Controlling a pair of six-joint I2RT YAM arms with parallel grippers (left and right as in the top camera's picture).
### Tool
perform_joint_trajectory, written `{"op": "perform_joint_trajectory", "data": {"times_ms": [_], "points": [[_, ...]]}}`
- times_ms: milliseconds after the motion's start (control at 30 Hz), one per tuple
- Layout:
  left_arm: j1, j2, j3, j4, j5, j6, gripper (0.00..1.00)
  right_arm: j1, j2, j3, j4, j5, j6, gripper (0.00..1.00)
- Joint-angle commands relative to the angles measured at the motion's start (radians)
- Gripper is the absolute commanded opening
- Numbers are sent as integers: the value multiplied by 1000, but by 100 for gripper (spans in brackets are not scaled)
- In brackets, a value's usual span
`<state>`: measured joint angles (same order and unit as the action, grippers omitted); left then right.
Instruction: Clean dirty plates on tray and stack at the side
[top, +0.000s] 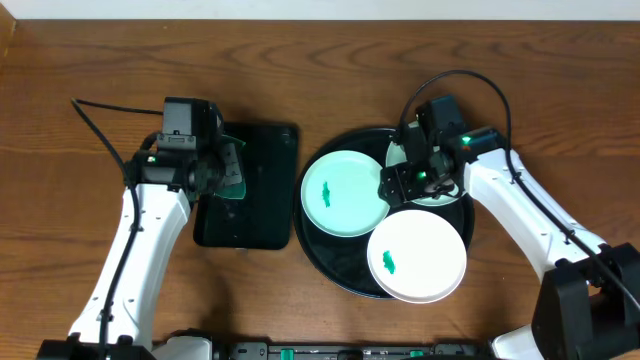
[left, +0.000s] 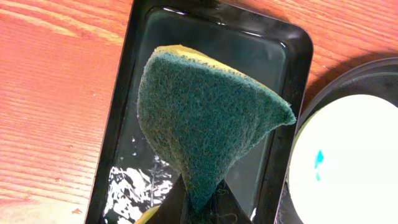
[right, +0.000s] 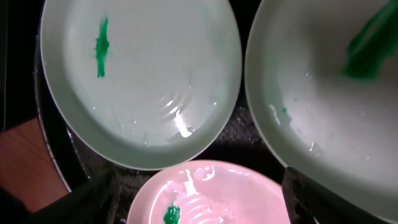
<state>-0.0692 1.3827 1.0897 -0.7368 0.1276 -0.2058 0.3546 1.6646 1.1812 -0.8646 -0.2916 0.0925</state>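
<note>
The round black tray (top: 335, 265) holds three plates. A mint-green plate (top: 345, 192) with a green smear lies at its left. A white plate (top: 417, 255) with a green smear lies at its front. A second mint-green plate (top: 404, 157) at the back is partly hidden by my right gripper (top: 415, 180). That gripper is open and empty above the plates. The right wrist view shows the left mint plate (right: 143, 74), the back mint plate (right: 329, 93) and the white plate (right: 211, 193). My left gripper (top: 226, 170) is shut on a green-and-yellow sponge (left: 199, 112).
A black rectangular tray (top: 262, 190), wet inside, stands left of the round tray, under the sponge; it also shows in the left wrist view (left: 292, 56). Bare wooden table lies all around. A black cable (top: 100, 125) runs behind the left arm.
</note>
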Motion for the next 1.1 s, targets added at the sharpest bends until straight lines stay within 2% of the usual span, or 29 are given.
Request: {"op": "perform_joint_trajectory", "data": {"times_ms": [0,133,167,200,267,433,533,633,733,867,933,967,1067], "points": [[-2,-13,6,-7,-8,2,7,22,4,-5,-7,-5,55,80],[-2,-13,5,-9,-8,2,7,47,4,-5,-5,-5,98,72],[-2,-13,4,-8,-8,2,7,50,4,-5,-2,-5,107,66],[-2,-13,-1,-3,-8,3,7,56,4,-5,3,-5,132,52],[-2,-13,-15,11,-8,3,7,62,4,-5,6,-5,167,40],[-2,-13,-71,72,-8,3,7,72,4,-5,10,-4,192,28],[-2,-13,-85,89,-8,3,7,73,4,-5,19,0,193,10],[-2,-12,-87,90,-8,3,7,73,4,-5,19,55,238,3],[-2,-12,-87,90,-8,3,7,73,4,-5,18,128,293,4],[-2,-11,-89,90,-8,3,7,73,4,-5,20,169,322,15],[-2,-11,-92,92,-8,3,7,73,4,-5,20,174,322,27],[-2,-11,-93,92,-8,3,7,73,4,-5,20,177,322,31],[-3,-11,-97,93,-8,3,7,73,4,-5,20,192,322,34]]}}
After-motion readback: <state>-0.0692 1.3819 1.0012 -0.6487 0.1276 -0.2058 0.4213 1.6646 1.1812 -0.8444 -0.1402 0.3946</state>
